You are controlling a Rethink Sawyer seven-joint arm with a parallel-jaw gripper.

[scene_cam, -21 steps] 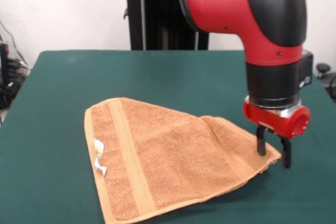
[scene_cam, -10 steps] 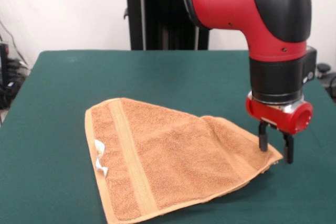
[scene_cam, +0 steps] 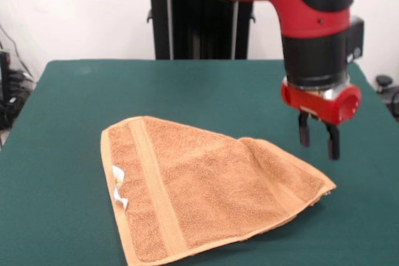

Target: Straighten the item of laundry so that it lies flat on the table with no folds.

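The towel [scene_cam: 206,185] lies on the near half of the green surface [scene_cam: 199,85], folded over on itself into a rough triangle: one short hemmed edge with its woven band runs down the left side, and the two long sides converge to a doubled point at the right. A small white tag [scene_cam: 117,194] sticks out from the left edge, beside the band. The gripper [scene_cam: 318,140] hangs above the surface just beyond and above that right-hand point, clear of the cloth; its jaws are spread with a visible gap between them and hold nothing. The cloth is terry, so it is judged soft, limp and light: it should drape and bend wherever it is lifted, it cannot be pushed flat like a stiff sheet, and its looped pile probably grips the felt-like surface enough that the lower layer stays put while the upper one is peeled back. It is not fragile, and a firm pinch does it no harm. The sensible place to take hold appears to be the upper layer at the folded point on the right, where the hem gives a thicker, firmer ridge for the jaws to close on; the risk is catching both layers at once, which would drag the whole towel instead of opening the fold. The task is judged not yet done, since the fold remains.
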